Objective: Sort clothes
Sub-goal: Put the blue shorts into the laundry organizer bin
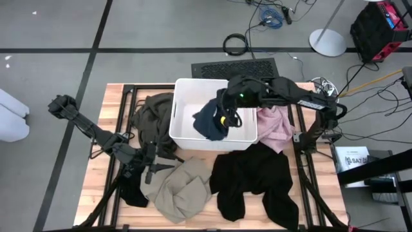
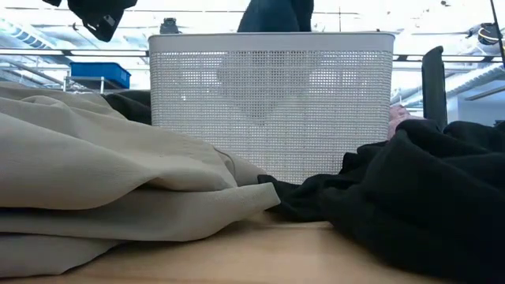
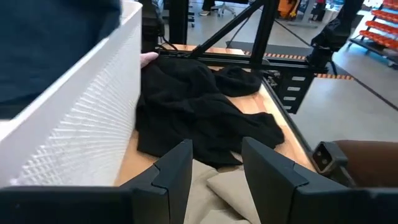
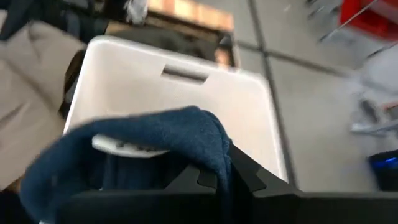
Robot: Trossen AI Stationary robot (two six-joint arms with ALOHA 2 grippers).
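Observation:
My right gripper [image 1: 226, 117] reaches from the table's right over the white bin [image 1: 187, 90] and is shut on the dark teal-blue garment [image 1: 209, 124], which also shows above the bin's rim in the low view [image 2: 276, 14]. My left gripper [image 3: 217, 171] hovers open over the beige-khaki garment [image 1: 180, 190] at the near left, with nothing between its fingers. The olive-green garment [image 1: 151, 115] lies left of the bin. The pink one [image 1: 275, 125] lies to the bin's right. The black one [image 1: 254, 182] is spread out near the front. My right gripper pinches a bunched fold of the dark teal-blue garment [image 4: 208, 146] between its two fingers, which slant down from the table's right side. The cloth drapes over the fingertips and hangs slack below them into the bin; whether its lower end touches the bin's floor I cannot tell.
The bin's meshed near wall [image 2: 268, 102] stands between the beige [image 2: 95, 173] and black [image 2: 426, 197] heaps. A black metal frame [image 1: 129, 90] runs along the table's edges. Cables and a black grille [image 1: 235, 66] lie on the floor beyond the far edge.

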